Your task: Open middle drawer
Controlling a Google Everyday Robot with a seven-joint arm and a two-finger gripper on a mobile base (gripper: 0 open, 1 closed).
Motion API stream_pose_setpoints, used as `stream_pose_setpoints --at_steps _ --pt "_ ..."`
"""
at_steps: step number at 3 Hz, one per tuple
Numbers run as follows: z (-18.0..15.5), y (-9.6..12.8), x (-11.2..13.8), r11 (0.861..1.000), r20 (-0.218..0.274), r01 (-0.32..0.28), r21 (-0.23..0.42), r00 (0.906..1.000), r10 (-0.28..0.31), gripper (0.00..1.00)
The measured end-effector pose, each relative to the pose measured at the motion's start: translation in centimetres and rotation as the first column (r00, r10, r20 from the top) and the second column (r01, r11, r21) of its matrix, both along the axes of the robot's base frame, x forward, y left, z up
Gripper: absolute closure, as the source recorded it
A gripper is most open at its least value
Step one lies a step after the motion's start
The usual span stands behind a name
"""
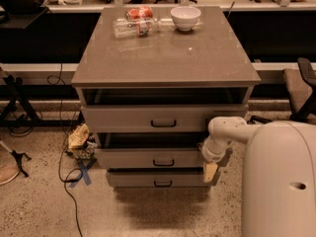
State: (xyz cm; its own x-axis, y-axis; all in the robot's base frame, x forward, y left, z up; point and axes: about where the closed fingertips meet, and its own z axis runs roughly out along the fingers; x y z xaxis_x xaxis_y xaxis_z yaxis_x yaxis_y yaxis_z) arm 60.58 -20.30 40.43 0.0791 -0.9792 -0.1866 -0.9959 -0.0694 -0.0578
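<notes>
Speckled floor (pixel 39 206) surrounds a grey table (pixel 163 58) with a bowl (pixel 185 18) and bottle (pixel 134 27) near its far edge. Below its front edge, the middle drawer (pixel 148 158) sits between the top drawer (pixel 123 118) and bottom drawer (pixel 133 179). The tool (pixel 211 171) hangs by the middle drawer's right end; clenched or released, I cannot tell.

Smooth matt grey-taupe laminate on the middle drawer (pixel 128 158) front, with a dark, dull bar handle (pixel 163 162); same finish on the cabinet top (pixel 163 53), slightly sheened and scuffed. Glossy white ceramic-looking bowl (pixel 185 17) and clear crinkled plastic bottle (pixel 133 27) up there. Smooth off-white matt plastic on the gripper (pixel 211 172) at that drawer's right end; speckled, rough-looking stone floor (pixel 39 206) below.
</notes>
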Motion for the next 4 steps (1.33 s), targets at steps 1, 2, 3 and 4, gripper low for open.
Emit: stream_pose_setpoints --at_steps 1,2,3,4 --pt "-0.6 -0.3 0.0 1.000 -0.013 0.013 0.008 0.9998 -0.013 0.41" --pt "-0.4 -0.3 -0.1 1.000 -0.013 0.014 0.008 0.9998 -0.013 0.65" --pt "-0.4 -0.3 -0.1 1.000 -0.013 0.014 0.009 0.9998 -0.013 0.88" --pt "0.2 -1.2 -2.7 0.999 0.000 0.038 0.031 0.9993 -0.038 1.00"
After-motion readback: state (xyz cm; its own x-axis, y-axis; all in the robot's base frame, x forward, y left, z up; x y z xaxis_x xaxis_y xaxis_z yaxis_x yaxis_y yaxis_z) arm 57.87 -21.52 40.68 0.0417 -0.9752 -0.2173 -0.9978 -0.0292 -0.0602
